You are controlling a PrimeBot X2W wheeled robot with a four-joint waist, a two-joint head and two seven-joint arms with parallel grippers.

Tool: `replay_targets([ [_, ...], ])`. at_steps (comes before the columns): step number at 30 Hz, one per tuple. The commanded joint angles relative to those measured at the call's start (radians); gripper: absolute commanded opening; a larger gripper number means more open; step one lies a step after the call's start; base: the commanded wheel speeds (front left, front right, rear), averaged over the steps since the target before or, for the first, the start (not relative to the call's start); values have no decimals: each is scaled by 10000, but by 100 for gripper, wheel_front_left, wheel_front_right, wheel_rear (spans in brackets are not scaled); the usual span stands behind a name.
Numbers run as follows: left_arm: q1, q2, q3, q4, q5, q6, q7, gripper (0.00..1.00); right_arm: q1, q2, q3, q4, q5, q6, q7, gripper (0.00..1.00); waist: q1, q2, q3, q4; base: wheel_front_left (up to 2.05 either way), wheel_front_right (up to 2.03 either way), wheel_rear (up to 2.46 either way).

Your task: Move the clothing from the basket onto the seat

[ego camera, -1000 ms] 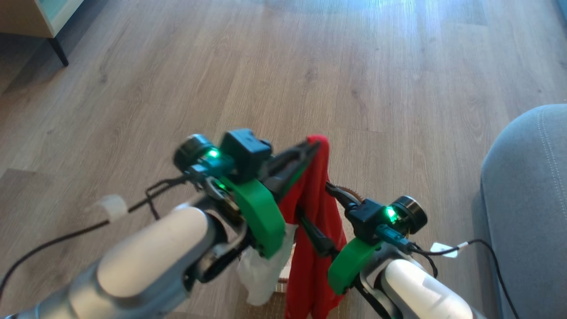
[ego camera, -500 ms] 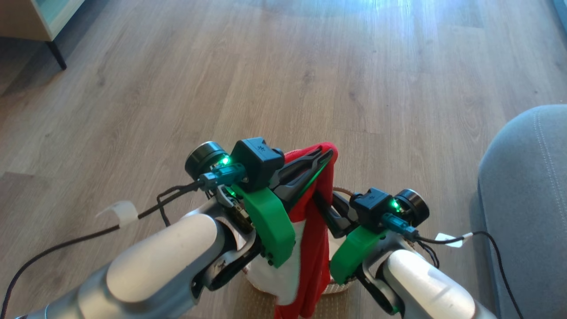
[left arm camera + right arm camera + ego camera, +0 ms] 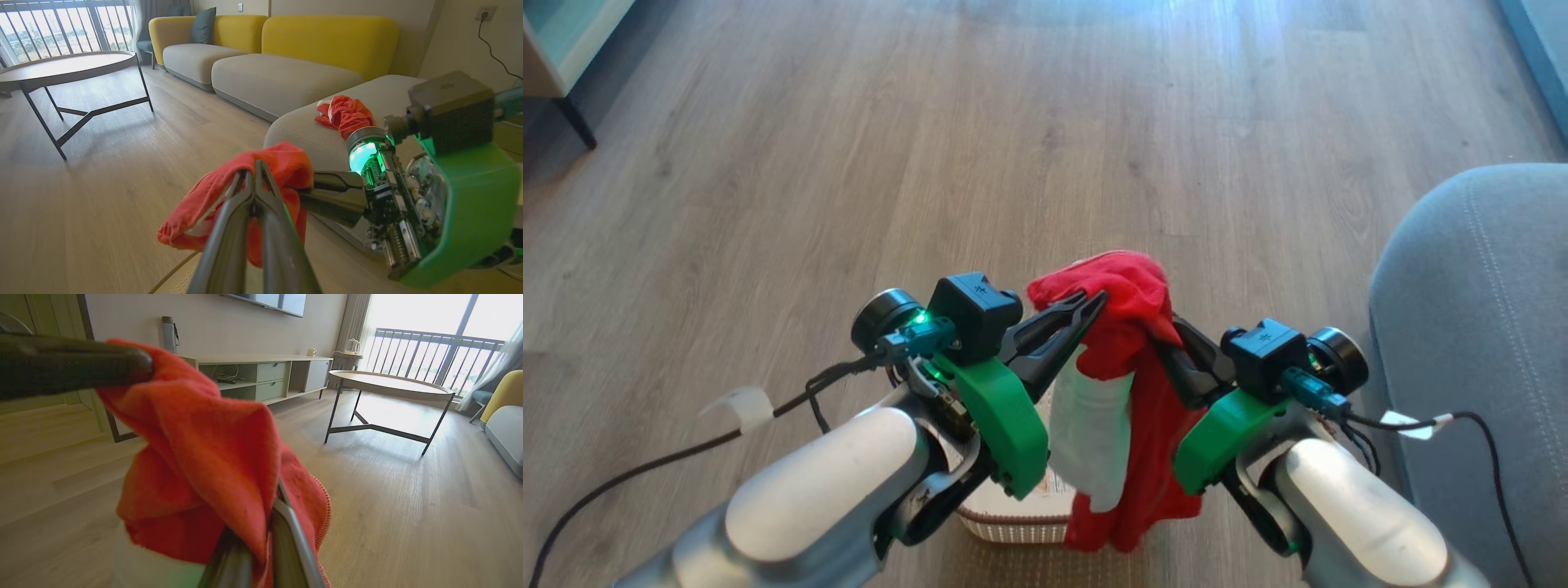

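Holds up one bright red soft fabric garment (image 3: 1131, 298) with a white panel, bunched at the top and hanging in folds, white to the left, red to the right. Grips it with two pincers. Pinches the top fold with the left gripper (image 3: 1094, 304), both long dark fingers pressed tight together on the cloth. Bites into the red fabric just below the bunch with the right gripper (image 3: 1178, 341), fingers likewise closed on it, tips buried under the drape in the right wrist view.

Carries it in the air over one small cream-white perforated plastic basket (image 3: 1013, 523) with a brown woven-look rim, down at the bottom edge of the head view. Cannot tell whether the hanging hem touches the basket's right end.

Stands on a pale wooden plank floor (image 3: 1094, 122).

Has one large grey fabric-upholstered seat cushion (image 3: 1486, 327) with pale stitching to the right, well apart from the held garment. Shows, in the left wrist view, a second red garment (image 3: 345, 114) lying crumpled on the seat, near its rounded front edge. Makes two red garments, one held, one laid down.

Farther out: one round wooden table (image 3: 69, 67) on black legs, one yellow-backed sofa (image 3: 327, 36), one low cabinet (image 3: 261, 373) against the wall.
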State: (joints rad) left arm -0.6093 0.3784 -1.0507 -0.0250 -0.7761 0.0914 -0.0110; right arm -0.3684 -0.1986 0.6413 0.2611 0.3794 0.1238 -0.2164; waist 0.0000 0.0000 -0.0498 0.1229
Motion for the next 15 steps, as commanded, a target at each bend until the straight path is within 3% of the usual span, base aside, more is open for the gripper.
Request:
replay_targets([
  [1,-333,56,513,-179,-115,-13,-105,1,-142,-13,-118,-481,-15,69,48,0,0,0,7,-89,0,0,0],
  [2,-317,44,509,-149,-108,-2,-138,37,-111,-36,-173,-554,-24,69,85,0,0,0,5,-134,0,0,0],
  [3,-296,41,493,-122,-102,0,-158,49,-85,-67,-212,-627,-36,69,135,0,0,0,10,-188,0,0,0],
  [4,-272,34,477,-96,-94,8,-180,82,-62,-103,-256,-699,-57,69,178,0,0,0,16,-238,0,0,0],
  [5,-253,32,463,-75,-82,16,-201,100,-43,-134,-303,-775,-74,69,223,0,0,0,31,-298,0,0,0],
  [15,-4,29,410,109,-76,63,-503,100,381,-492,-1094,-1749,-402,69,664,0,0,0,293,-1177,0,0,0],
])
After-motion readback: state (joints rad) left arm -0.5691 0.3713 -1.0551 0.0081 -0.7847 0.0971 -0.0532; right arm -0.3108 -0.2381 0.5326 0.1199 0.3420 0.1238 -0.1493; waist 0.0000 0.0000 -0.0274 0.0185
